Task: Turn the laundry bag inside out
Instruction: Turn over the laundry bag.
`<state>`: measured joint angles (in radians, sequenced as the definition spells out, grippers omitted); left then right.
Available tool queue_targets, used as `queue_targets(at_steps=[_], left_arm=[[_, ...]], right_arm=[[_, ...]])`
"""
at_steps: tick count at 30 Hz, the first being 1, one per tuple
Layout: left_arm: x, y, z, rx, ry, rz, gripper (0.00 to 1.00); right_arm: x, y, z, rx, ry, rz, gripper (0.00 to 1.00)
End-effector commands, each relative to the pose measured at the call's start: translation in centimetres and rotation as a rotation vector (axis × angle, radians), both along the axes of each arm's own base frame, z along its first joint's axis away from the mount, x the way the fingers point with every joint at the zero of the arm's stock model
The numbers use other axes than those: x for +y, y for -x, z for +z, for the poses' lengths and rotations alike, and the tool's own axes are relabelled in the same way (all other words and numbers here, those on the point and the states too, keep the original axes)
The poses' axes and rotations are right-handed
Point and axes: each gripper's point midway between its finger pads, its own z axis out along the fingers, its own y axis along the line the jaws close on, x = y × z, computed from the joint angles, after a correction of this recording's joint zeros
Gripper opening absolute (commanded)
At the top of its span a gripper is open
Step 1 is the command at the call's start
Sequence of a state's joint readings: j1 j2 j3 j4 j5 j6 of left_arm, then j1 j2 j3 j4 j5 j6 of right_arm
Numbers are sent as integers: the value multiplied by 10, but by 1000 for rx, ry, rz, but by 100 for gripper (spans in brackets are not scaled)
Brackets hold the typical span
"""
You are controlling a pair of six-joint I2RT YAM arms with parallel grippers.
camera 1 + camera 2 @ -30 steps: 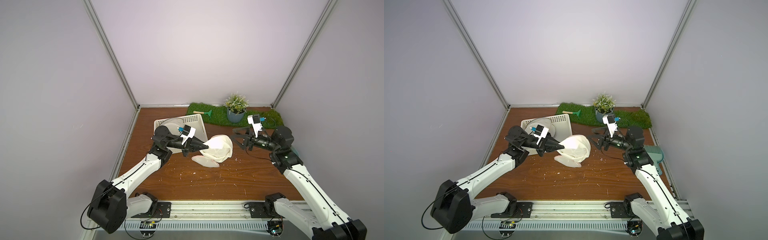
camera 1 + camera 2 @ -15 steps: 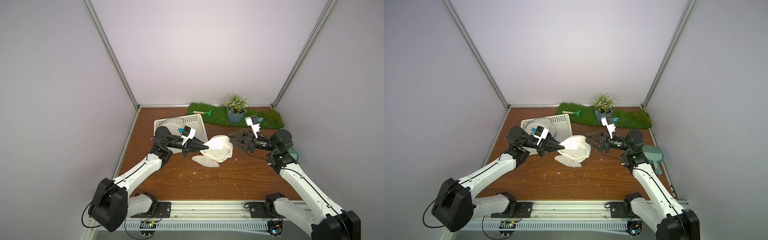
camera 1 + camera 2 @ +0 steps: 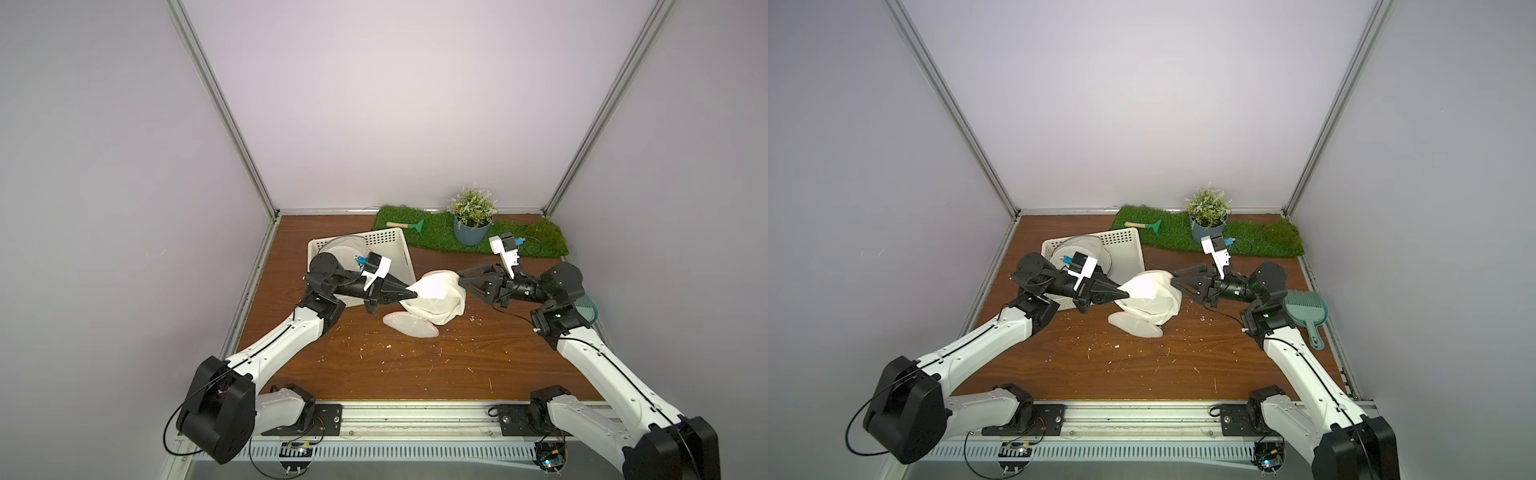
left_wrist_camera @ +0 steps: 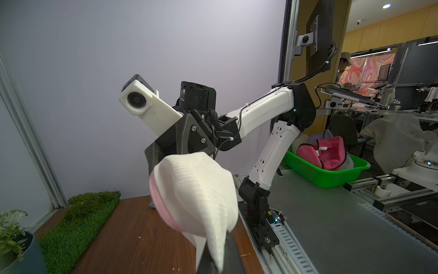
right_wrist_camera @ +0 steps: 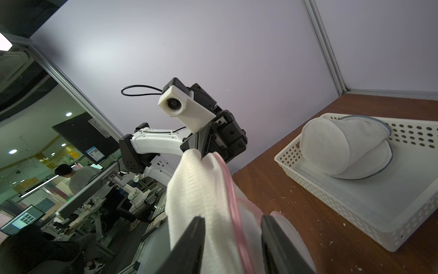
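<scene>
My left end effector (image 3: 414, 294) pinches the white mesh laundry bag (image 3: 436, 301) up so my right end effector (image 3: 460, 281), spread, straddles its pink rim (image 5: 234, 213) (not clamped yet, I judge).

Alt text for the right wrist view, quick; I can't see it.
A white mesh laundry bag with pink trim sits between the parted fingers of the right hand, its far end pinched in the left hand. Beyond, on the wooden table, a white perforated basket holds a second bag.
</scene>
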<state>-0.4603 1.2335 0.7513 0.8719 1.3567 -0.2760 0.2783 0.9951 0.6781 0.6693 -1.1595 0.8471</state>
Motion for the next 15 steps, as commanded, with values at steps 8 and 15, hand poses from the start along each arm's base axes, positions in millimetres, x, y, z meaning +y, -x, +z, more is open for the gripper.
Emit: queue_targets(at_steps=[8, 15], left_arm=[[2, -2, 6, -44, 20, 11, 0], [3, 2, 1, -32, 12, 1, 0]], right_arm=[[1, 8, 18, -80, -39, 27, 2], [-4, -19, 22, -126, 29, -140, 0]])
